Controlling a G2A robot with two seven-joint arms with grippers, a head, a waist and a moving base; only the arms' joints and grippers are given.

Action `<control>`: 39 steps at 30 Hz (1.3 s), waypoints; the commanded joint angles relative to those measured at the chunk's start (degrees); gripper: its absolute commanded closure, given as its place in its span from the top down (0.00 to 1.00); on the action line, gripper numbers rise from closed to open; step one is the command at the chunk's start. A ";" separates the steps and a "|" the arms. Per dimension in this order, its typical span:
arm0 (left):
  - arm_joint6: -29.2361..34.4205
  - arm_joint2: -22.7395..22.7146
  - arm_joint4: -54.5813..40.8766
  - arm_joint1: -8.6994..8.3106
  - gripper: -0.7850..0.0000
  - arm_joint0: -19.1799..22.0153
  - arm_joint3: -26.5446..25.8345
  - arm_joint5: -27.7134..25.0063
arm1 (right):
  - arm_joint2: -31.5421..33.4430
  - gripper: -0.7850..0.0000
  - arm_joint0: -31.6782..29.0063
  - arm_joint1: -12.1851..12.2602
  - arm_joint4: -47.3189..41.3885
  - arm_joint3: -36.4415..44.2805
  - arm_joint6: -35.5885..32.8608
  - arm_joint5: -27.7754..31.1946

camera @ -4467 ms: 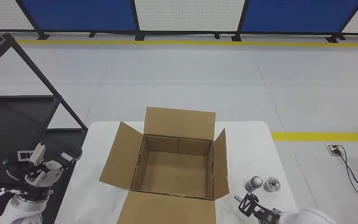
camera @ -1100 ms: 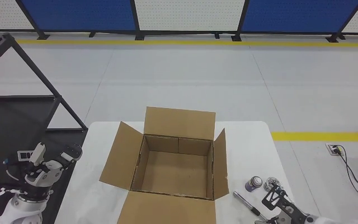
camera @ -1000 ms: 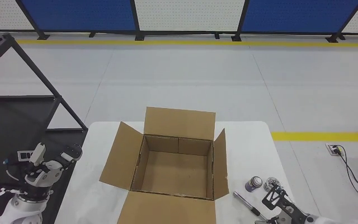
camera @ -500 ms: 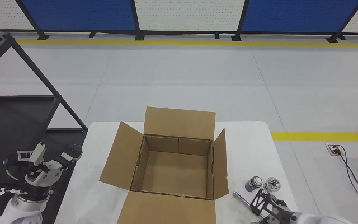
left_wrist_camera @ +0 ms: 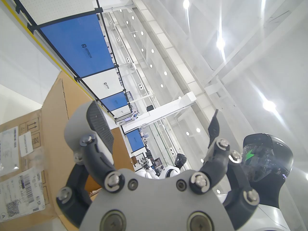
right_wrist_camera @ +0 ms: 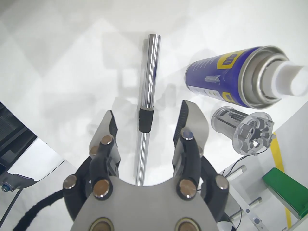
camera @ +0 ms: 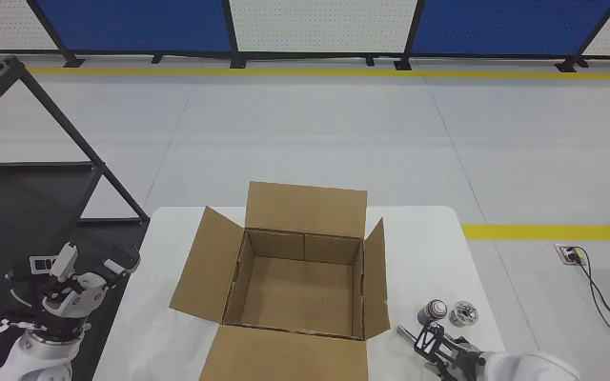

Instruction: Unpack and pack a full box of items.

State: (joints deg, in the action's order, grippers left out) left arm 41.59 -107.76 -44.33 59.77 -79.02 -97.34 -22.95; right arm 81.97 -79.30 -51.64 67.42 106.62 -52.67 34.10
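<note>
One chrome rod lies near the table's right front corner: stiff, likely slick, may roll. Black band looks grippiest. Right gripper spread astride it; left gripper also spread.

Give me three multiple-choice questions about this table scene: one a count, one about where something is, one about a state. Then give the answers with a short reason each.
1. How many loose items are on the table beside the cardboard box?
A) one
B) three
C) five

2. Where is the metal rod?
A) inside the box
B) flat on the table next to the spray can
C) balanced on top of the can

3. What state is the right gripper in?
A) open
B) shut on the rod
C) shut on the can

Answers:
1 B: the rod, the can and a grey plastic cylinder.
2 B: it lies on the white tabletop, outside the box.
3 A: its fingers stand apart on either side of the rod.
</note>
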 commanded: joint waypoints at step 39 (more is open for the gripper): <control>0.00 0.00 0.00 0.00 1.00 0.00 0.00 0.00 | 1.63 0.00 -0.82 0.73 -0.23 -0.73 2.17 -0.76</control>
State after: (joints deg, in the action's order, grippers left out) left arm 41.59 -107.76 -44.33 59.77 -79.02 -97.34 -22.95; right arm 81.77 -78.54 -51.13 67.00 104.32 -50.96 33.49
